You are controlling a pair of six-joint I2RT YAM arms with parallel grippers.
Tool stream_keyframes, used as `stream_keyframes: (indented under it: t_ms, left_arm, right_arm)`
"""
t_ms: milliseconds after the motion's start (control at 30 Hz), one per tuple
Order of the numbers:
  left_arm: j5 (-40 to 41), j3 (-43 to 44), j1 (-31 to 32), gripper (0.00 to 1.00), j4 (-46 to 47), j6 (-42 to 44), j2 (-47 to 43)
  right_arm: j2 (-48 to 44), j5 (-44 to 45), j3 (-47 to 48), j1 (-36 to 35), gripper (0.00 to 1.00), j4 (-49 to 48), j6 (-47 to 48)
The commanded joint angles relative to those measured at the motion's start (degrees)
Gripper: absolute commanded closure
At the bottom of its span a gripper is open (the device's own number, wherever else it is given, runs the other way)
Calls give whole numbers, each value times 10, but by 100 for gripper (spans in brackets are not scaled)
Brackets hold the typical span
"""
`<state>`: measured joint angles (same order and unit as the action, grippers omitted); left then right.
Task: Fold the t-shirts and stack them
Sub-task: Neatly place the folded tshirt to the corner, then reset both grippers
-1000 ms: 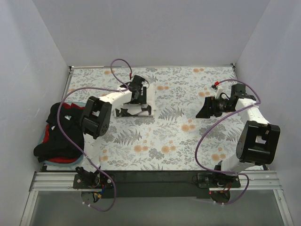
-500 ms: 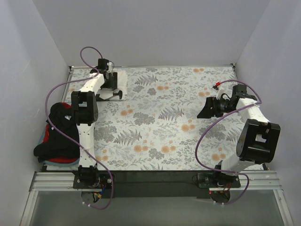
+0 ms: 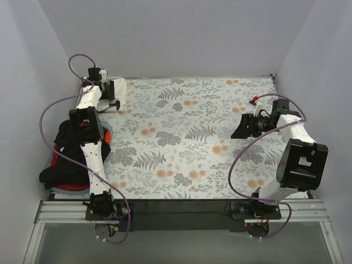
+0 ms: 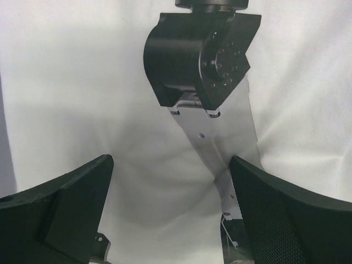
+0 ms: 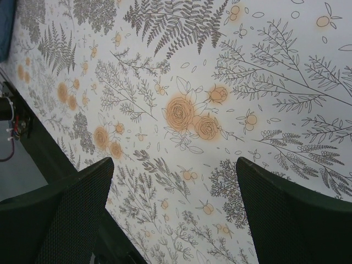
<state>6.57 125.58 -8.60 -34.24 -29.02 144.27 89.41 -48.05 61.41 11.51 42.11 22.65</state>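
Note:
A folded off-white t-shirt (image 3: 119, 87) lies at the back left corner of the floral table cloth (image 3: 187, 143). My left gripper (image 3: 110, 98) is right over it, jaws wide apart; in the left wrist view the white cloth (image 4: 77, 82) fills the frame behind the gripper (image 4: 170, 163), with nothing pinched. A pile of shirts sits at the left edge: black (image 3: 69, 159) on top, red (image 3: 71, 187) and light teal (image 3: 51, 159) beneath. My right gripper (image 3: 242, 126) is open and empty above the table cloth (image 5: 187, 115) at the right.
White walls close in the back and both sides. The t-shirt's printed black joint and grey link (image 4: 201, 55) show in the left wrist view. A dark rail (image 3: 181, 212) runs along the near edge. Purple cables loop off both arms.
The left arm has swept from the table's middle-left to the back left corner, taking the off-white shirt along. The right arm has not moved.

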Motion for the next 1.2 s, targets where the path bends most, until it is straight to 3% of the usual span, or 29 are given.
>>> stream_keyframes:
  t_ms: [0,267,600,733,900,1033,1167]
  left_arm:
    - [40,-56,-25,13,-25,82,24]
    - [1,-19,-35,8,-18,102,1]
    - [-65,41,20,4,-15,70,-186]
    - [-18,-9,122,4,-26,60,-259]
    - [-65,-137,200,4,-44,-38,-364]
    - [-137,-268,257,3,-11,-134,-430]
    - [-162,-434,285,3,30,-153,-492]
  right_arm:
    - [1,-9,11,4,2,9,5]
    - [0,-26,31,4,2,10,-1]
    - [16,-8,152,3,2,-1,-23]
    - [21,25,208,4,2,-11,-39]
    - [5,69,220,4,2,-20,-59]
    - [-34,89,163,2,2,-34,-70]
    - [-102,114,46,-7,2,-57,-56]
